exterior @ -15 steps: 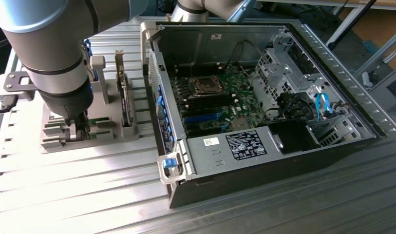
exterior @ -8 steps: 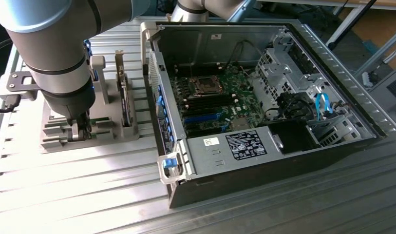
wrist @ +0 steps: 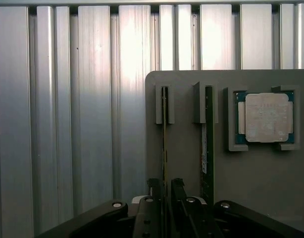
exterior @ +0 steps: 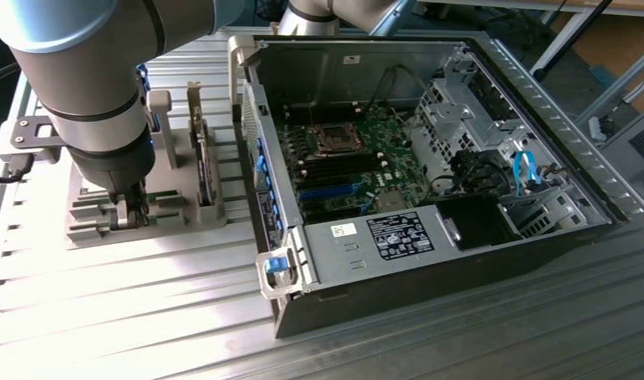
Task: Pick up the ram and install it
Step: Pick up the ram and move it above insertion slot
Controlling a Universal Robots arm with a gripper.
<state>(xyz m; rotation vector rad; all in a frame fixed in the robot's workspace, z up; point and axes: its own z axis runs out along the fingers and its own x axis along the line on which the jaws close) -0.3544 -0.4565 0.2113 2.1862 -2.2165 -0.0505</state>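
One black pincer, jaws parted, straddles the thin, flat ram.

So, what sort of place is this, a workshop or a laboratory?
Probably a robotics laboratory or test bench for computer assembly: a robot arm reaches down over a ribbed aluminium table, where an open desktop computer case lies beside a grey slotted parts fixture.

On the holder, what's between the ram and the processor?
One other card, standing on edge in its own slot of the holder, as the wrist view shows. The ram stands between the fingers of the open gripper; the processor lies flat.
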